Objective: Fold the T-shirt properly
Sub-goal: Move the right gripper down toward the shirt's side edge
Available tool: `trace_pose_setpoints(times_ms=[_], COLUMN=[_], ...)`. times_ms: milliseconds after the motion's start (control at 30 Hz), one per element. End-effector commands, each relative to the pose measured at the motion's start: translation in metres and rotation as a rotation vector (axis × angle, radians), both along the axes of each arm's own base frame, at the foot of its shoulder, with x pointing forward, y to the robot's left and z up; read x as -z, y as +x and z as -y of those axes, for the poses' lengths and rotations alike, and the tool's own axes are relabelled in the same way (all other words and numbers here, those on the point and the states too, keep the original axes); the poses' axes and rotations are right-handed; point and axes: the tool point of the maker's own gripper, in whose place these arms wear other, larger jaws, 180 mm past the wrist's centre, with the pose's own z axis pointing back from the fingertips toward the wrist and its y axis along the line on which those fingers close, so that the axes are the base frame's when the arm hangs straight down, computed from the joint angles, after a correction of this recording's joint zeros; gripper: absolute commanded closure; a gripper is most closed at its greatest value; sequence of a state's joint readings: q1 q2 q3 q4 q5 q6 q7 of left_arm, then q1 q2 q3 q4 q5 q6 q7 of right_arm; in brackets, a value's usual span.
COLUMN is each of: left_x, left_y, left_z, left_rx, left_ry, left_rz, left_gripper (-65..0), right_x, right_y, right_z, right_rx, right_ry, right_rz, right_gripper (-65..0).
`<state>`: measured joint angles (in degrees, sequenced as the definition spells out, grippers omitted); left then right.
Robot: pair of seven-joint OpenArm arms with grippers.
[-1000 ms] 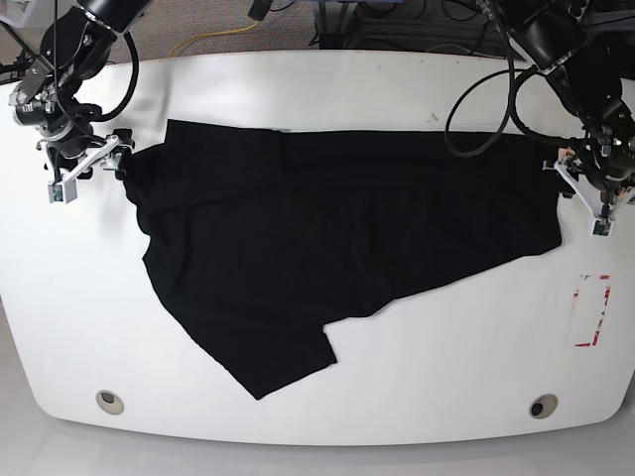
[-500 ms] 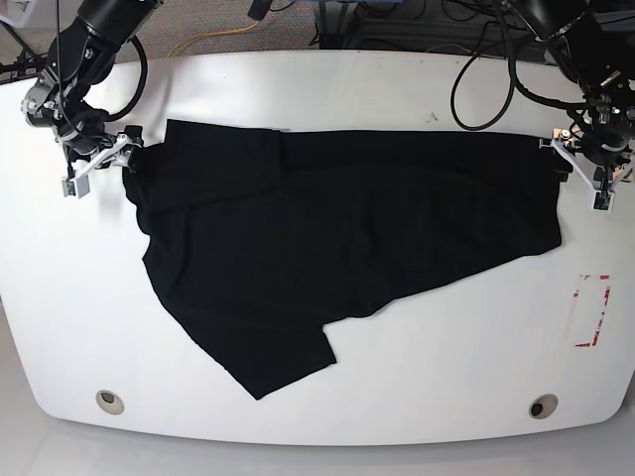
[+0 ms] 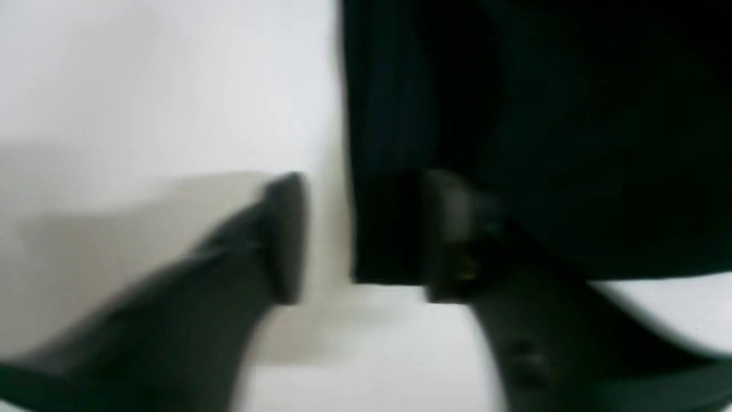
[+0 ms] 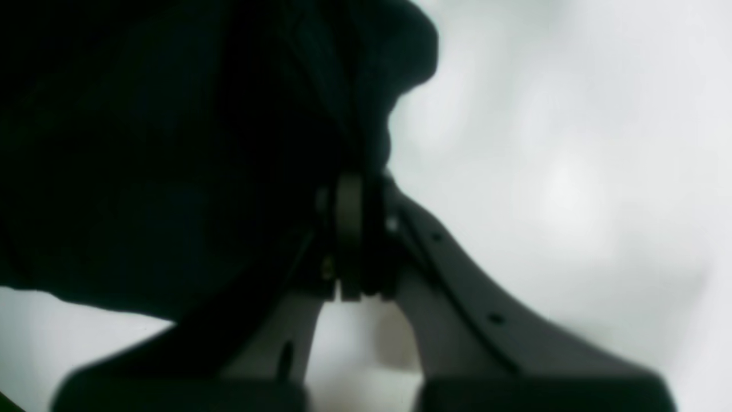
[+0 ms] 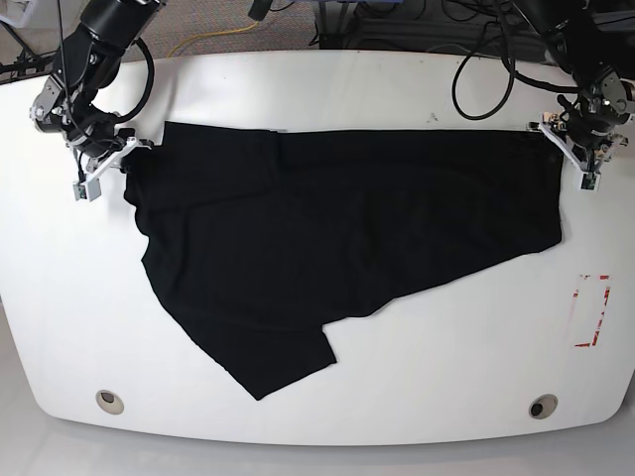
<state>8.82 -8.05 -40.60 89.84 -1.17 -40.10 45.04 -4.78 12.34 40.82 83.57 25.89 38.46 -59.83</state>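
My large black cloth T-shirt (image 5: 347, 228) lies spread across the white, round-cornered desk (image 5: 476, 377) — its outline uneven, one pointed part reaching toward the near edge. My right black-and-silver tool (image 5: 124, 159) is at the shirt's upper corner on the view's left; my left black-and-silver tool (image 5: 566, 139) is at the opposite upper corner. Two round metallic discs (image 5: 110, 402) sit near the desk's near corners, and red marks (image 5: 592, 310) show near the view's right edge — well apart from the cloth.

- The T-shirt (image 5: 347, 228) is showing plain black.
- The tabletop (image 5: 476, 347) is gleaming white.
- Red marks (image 5: 592, 310) are standing out near its edge.
- A cable (image 5: 205, 37) is showing yellow.
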Motion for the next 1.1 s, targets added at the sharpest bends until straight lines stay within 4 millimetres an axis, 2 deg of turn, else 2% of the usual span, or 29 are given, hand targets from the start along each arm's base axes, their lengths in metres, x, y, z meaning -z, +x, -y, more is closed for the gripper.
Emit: trace_pose_setpoints(times_ms=[0,33,67,200,433,533,600,700,833,867,933,1067], left_x=[-0.008,-0.007,-0.005,-0.006,-0.017,-0.021,-0.023,-0.027,-0.040,-0.042,-0.056,-0.076], left_y=[0.001,-0.002,-0.004,-0.024,-0.052,-0.060,-0.060,-0.056,-0.052,-0.053,-0.043,-0.030], left_z=[-0.008,-0.008,-0.008,-0.023,-0.027,-0.026,-0.025,-0.022,-0.021,-0.022,-0.022,-0.021], left_rx=[0.002,0.001,0.000,0.008,0.041,0.053,0.056,0.064,0.072,0.069,0.071,0.056], left_ry=[0.029,0.030,0.030,0.081,0.152,0.176,0.179,0.185,0.217,0.225,0.246,0.219], left_rz=[0.008,-0.004,-0.015,-0.073,-0.108,-0.116,-0.112,-0.100,-0.089,-0.098,-0.063,0.028], left_gripper=[-9.3,-5.4,-5.0,-5.0,-5.4,-13.5,-22.2,-28.6,-31.0,-31.0,-30.8,-30.7], right_x=[-0.022,-0.024,-0.027,-0.027,-0.021,-0.021,-0.021,-0.027,-0.045,-0.049,-0.062,-0.077], right_y=[0.007,0.004,0.003,-0.018,-0.056,-0.067,-0.070,-0.068,-0.063,-0.061,-0.055,-0.033], right_z=[0.008,0.009,0.009,0.009,0.009,0.003,-0.003,-0.005,-0.007,-0.007,-0.006,-0.008], right_rx=[-0.011,-0.017,-0.020,-0.043,-0.071,-0.081,-0.080,-0.085,-0.108,-0.113,-0.115,-0.117], right_ry=[-0.045,-0.058,-0.068,-0.108,-0.150,-0.153,-0.147,-0.158,-0.202,-0.212,-0.238,-0.228], right_rz=[0.066,0.069,0.073,0.039,-0.030,-0.043,-0.041,-0.021,0.020,0.032,0.069,0.143], right_gripper=[0.0,0.0,0.0,0.0,0.0,0.0,0.0,-14.1,-42.8,-46.8,-50.9,-50.9])
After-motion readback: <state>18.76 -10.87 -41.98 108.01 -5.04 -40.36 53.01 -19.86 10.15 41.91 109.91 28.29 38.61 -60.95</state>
